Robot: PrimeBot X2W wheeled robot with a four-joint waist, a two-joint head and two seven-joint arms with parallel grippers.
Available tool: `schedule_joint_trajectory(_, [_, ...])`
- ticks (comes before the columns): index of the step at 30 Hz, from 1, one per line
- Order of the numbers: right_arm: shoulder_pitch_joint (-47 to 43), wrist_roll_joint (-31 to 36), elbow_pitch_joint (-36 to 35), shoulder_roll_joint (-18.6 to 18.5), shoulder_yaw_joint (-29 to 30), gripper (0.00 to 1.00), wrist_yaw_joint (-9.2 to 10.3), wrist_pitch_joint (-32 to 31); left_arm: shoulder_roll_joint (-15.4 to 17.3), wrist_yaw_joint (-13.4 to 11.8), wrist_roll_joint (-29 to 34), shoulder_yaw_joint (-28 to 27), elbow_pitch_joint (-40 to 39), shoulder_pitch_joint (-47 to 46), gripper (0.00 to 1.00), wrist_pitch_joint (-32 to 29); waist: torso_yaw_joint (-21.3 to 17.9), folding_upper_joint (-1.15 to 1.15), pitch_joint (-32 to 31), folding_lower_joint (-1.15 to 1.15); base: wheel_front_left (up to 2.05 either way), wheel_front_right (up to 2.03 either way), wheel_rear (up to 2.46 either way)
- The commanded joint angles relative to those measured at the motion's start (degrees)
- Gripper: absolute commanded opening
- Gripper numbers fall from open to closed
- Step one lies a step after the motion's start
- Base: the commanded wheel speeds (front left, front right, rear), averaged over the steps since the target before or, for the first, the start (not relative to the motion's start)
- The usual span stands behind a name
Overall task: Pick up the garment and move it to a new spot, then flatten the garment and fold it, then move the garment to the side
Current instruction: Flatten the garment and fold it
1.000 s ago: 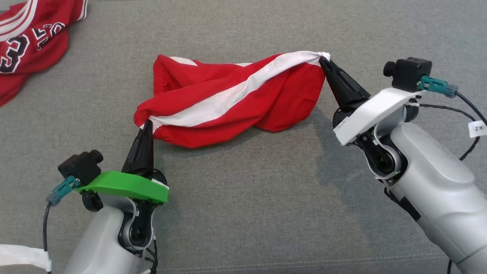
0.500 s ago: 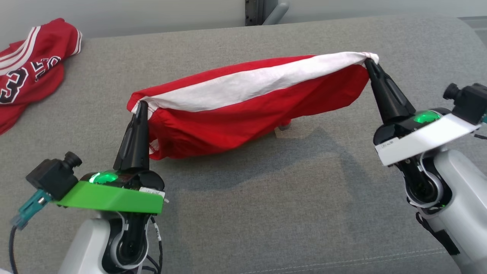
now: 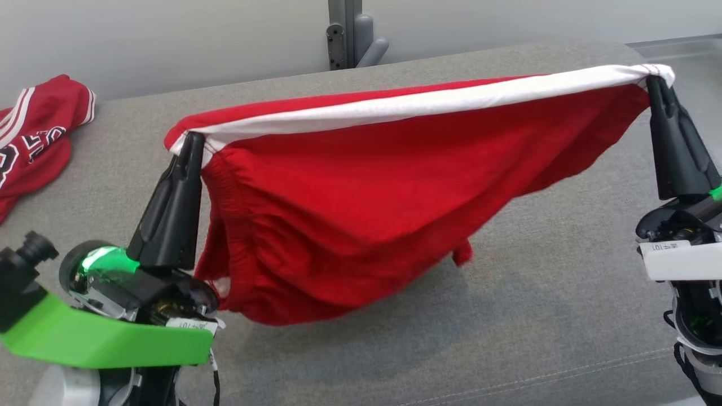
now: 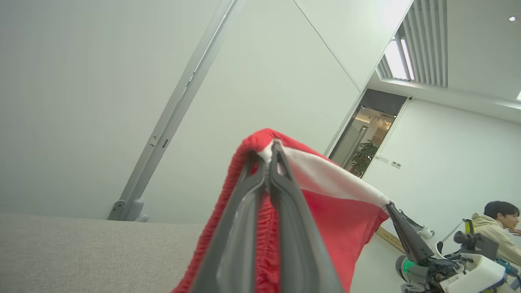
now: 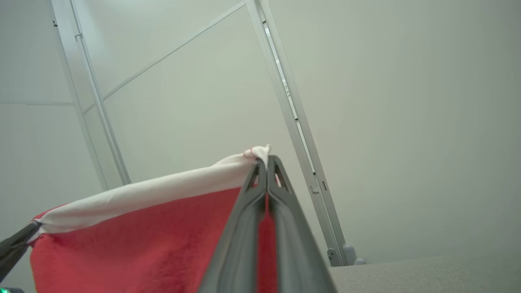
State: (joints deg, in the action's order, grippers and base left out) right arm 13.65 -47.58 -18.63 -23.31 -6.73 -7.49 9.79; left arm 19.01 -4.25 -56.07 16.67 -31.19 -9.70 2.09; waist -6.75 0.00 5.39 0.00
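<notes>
Two grips on, one cloth up: I hold both ends and the load hangs between them

Far left: a spare red jersey [image 3: 34, 135] lies crumpled on the grey couch [image 3: 507, 316], well apart from my work; not my concern

Left pincer: my left pincer [image 3: 193, 141] has its fingers pressed together, clamped on the corner where white meets red; in its wrist view the cloth bulges out either side of the tips

Garment: the red garment [image 3: 361, 203] hangs like a curtain above the couch; its lowest fold sags near the cushion just beside my left wrist; whether it brushes the fabric I cannot tell

White band: the white band [image 3: 428, 101] runs taut along the top edge, end to end

Right pincer: my right pincer [image 3: 654, 82] is shut tight on the band's far end; a small white tuft pokes above the tips

Axis: the long axis lies left to right along that band, climbing a little toward my right; each arm owns one end, so neither is nearer; the cloth lies between and below both

Change: a second ago the garment lay low on the couch, twisted, its band wound diagonally; now the twist is out, the cloth is open, and both arms are higher and wider; the head view has tilted up too, wall [image 3: 169, 45] in sight, so the jersey's shift is the camera's

Next, I judge: carry it across level; keep the band tight; lower both ends together
</notes>
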Motion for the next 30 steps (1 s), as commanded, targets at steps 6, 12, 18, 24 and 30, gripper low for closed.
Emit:
schedule_joint_trajectory(6, [2.07,1.17,-2.52,3.4,1.6,0.0,0.0,-5.7,1.93,-0.54,0.31,0.77,2.09,-8.46,0.0,-5.26,-0.4,0.0,2.41,0.0,0.0,0.0,0.0])
schedule_joint_trajectory(12, [14.65,1.21,7.05,6.88,-1.22,0.0,0.0,-9.01,3.41,0.67,0.79,3.05,13.68,-23.63,0.0,-13.4,-1.85,0.0,8.21,0.0,0.0,0.0,0.0])
schedule_joint_trajectory(18, [36.11,5.14,25.44,11.67,-3.19,0.0,-0.01,-4.11,3.33,0.32,3.85,3.16,30.61,-43.34,0.0,-18.17,-5.79,0.0,15.04,0.0,0.0,0.0,0.0])
schedule_joint_trajectory(24, [53.95,8.44,39.99,16.33,-3.28,0.0,0.0,3.62,2.46,2.47,9.64,2.45,45.94,-61.13,0.0,-12.71,-9.8,0.0,19.81,0.0,0.0,0.0,0.0])
schedule_joint_trajectory(30, [56.78,6.6,42.99,19.1,-7.24,0.0,0.0,5.32,3.73,6.69,12.69,4.16,56.88,-66.83,0.0,-9.07,-11.92,0.0,25.46,0.0,0.0,0.0,0.0])
